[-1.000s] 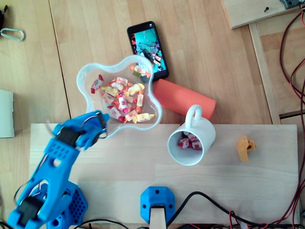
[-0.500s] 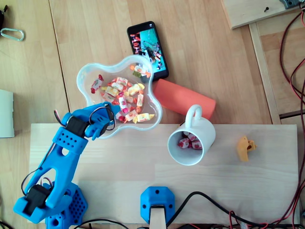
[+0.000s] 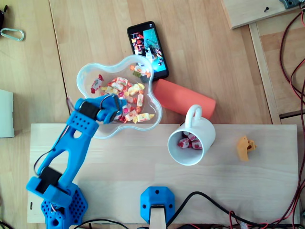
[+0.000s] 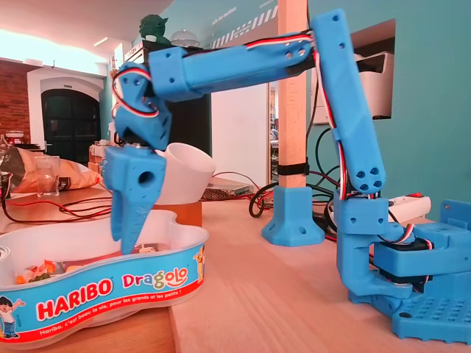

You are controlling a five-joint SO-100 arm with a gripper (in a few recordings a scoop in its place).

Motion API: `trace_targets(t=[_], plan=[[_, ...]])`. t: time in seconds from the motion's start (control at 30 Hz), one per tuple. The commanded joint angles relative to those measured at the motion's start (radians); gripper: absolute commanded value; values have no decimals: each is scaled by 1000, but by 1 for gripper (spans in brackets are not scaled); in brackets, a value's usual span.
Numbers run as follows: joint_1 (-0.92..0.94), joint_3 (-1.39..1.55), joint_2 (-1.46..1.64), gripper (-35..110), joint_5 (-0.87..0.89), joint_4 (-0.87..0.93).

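Claw [image 3: 112,106] tips sit inside the candy bowl [image 3: 87,74], grip unclear.

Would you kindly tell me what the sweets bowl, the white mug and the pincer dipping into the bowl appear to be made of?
Bowl: probably thin, glossy plastic, as the wall is translucent with a printed band outside.
Mug: likely glazed ceramic, as it is thick-walled, smooth and white with a soft shine.
Pincer: matte blue plastic, possibly 3D-printed, judging by its blocky moulded shapes.

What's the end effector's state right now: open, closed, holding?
Blue end effector: tips down in the white wavy plastic bowl of wrapped candies; open or closed cannot be told.
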Motion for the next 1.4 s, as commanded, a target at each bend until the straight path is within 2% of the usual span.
trace_targets(t=[0.0, 1.37], plan=[[21, -109, 9, 23, 9, 8], [17, -135, -160, 23, 8, 9]])
